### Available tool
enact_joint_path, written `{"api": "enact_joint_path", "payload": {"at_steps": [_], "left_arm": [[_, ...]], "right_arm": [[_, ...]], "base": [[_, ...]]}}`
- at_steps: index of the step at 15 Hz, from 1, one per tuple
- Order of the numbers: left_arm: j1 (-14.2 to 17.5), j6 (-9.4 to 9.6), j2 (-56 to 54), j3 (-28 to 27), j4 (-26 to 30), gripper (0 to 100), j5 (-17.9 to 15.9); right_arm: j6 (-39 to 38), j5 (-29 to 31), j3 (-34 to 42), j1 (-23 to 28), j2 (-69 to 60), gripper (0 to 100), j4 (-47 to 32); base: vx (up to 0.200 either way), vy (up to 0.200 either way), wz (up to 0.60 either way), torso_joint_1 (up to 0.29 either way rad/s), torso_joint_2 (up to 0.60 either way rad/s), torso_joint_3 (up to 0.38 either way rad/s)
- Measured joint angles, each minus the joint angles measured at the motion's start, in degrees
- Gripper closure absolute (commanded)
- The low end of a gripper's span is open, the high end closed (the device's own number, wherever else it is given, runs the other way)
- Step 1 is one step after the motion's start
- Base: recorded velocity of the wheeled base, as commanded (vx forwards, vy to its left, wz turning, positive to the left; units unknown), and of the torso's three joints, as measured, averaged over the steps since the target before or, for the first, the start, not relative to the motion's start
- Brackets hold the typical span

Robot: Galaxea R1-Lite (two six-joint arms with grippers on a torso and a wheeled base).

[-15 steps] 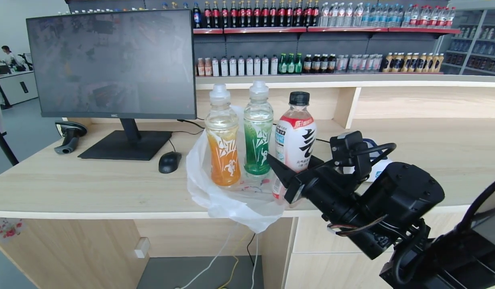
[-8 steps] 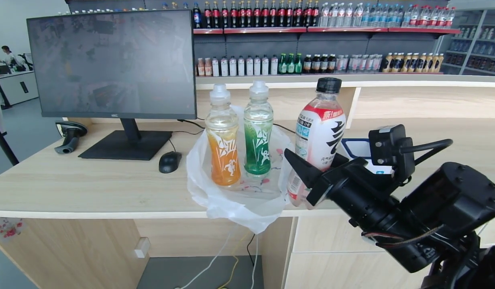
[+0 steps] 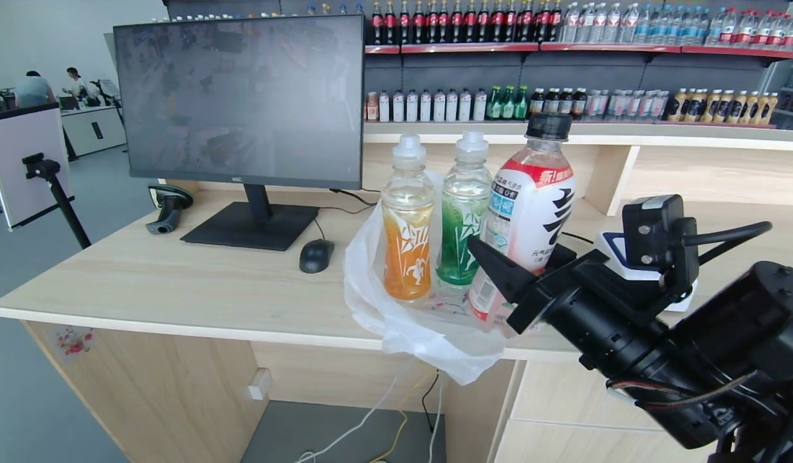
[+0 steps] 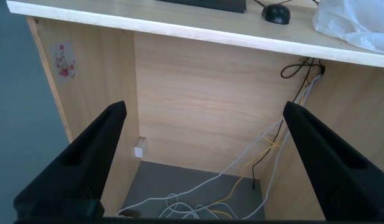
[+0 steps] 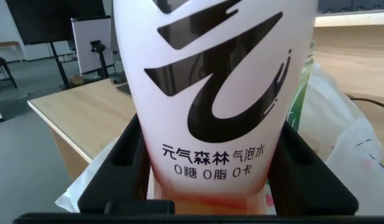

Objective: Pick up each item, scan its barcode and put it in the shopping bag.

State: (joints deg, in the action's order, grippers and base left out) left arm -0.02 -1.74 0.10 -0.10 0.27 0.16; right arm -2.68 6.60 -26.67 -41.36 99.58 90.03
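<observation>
Partly, the white bottle (image 3: 531, 199) is hidden: its base is covered by the right gripper (image 3: 518, 257), and whether that base touches the bag (image 3: 370, 302) cannot be told. In the right wrist view the bottle (image 5: 210, 93) is cut off above the label, so the cap is seen in the head view alone. One finger (image 3: 492, 257) is seen on the side of the bottle nearer the bag; the other is masked behind the bottle. A white and blue box (image 3: 618, 247), beyond the bag's right side, is largely covered by the arm.

The right gripper (image 5: 210, 174) is closed on the bottle's lower body, both black fingers pressed against the label, and the bottle is held tilted at the bag's right edge. Inside the bag an orange bottle (image 3: 407, 238) and a green bottle (image 3: 460, 231) are stood side by side, the green one nearer the held bottle.

The left gripper (image 4: 204, 112) is spread wide with nothing held, below the counter (image 4: 179, 25) and to the left of the bag (image 4: 353, 25). A mouse (image 3: 316, 255) is seen just left of the bag, with a monitor (image 3: 242, 96) and a scanner (image 3: 168, 207) farther left.
</observation>
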Motion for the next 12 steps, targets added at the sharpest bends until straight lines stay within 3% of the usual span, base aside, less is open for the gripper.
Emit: {"api": "enact_joint_path", "payload": {"at_steps": [12], "left_arm": [[0.02,0.0,0.0,0.0,0.0,0,-0.02]], "right_arm": [[-0.22,-0.15,-7.67,1.12,9.73,100,-0.15]], "base": [[0.0,0.0,0.0,0.0,0.0,0.0]]}}
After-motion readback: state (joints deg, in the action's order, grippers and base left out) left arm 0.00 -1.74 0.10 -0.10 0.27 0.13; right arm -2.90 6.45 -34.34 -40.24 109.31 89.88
